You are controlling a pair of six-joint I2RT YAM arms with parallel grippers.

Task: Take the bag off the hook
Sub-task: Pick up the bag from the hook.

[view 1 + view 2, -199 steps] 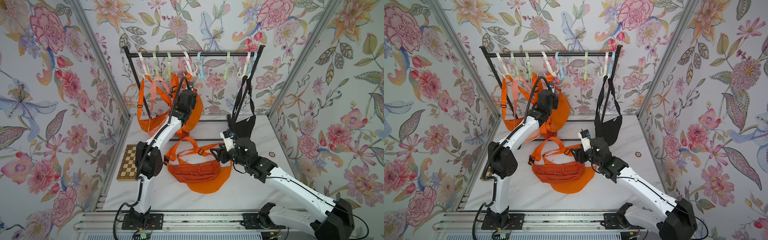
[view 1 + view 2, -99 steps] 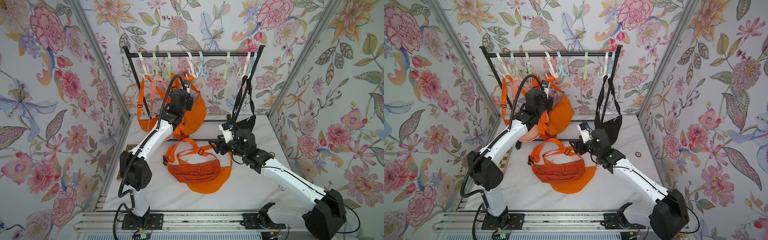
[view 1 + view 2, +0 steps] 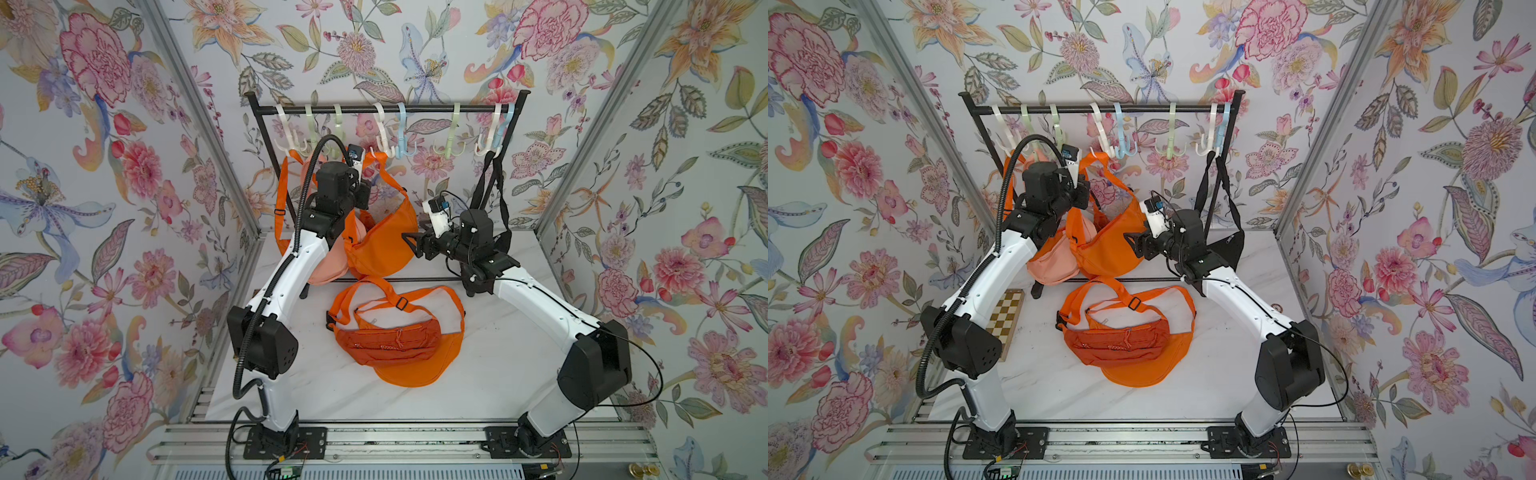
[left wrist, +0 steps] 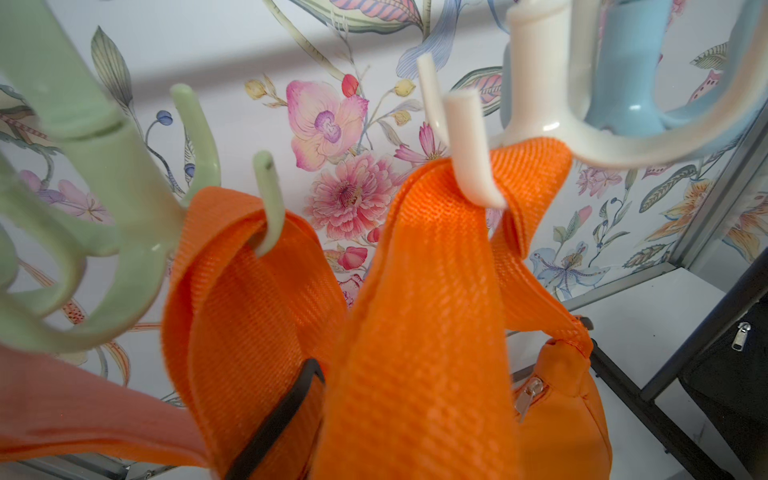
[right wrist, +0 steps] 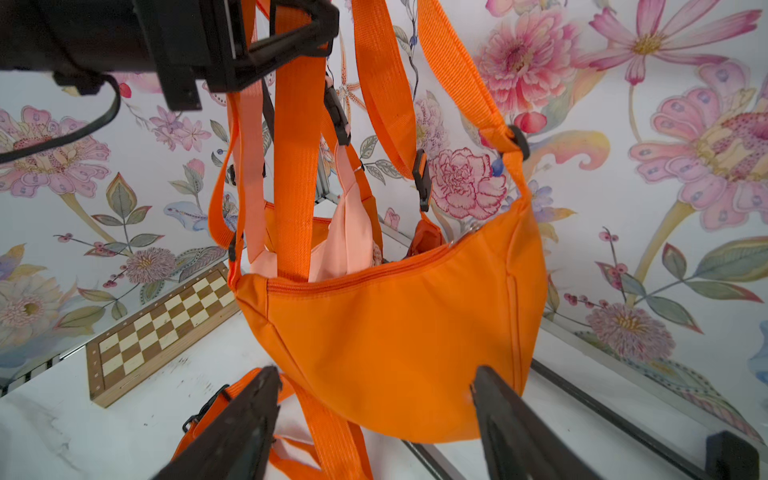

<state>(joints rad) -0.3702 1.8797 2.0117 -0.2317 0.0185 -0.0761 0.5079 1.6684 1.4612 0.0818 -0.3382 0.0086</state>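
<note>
white marble tabletop [image 3: 498, 374], floral walls [image 3: 104, 187], orange bag [image 3: 382, 245] hanging on rack [image 3: 428, 108]

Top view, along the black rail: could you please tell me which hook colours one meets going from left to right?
white hook → green hook → green hook → white hook → blue hook → green hook → white hook → blue hook

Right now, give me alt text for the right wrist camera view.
An orange bag hangs just ahead of the open right gripper. Higher up, the left gripper is shut on an orange strap; a chessboard lies on the table.
</note>
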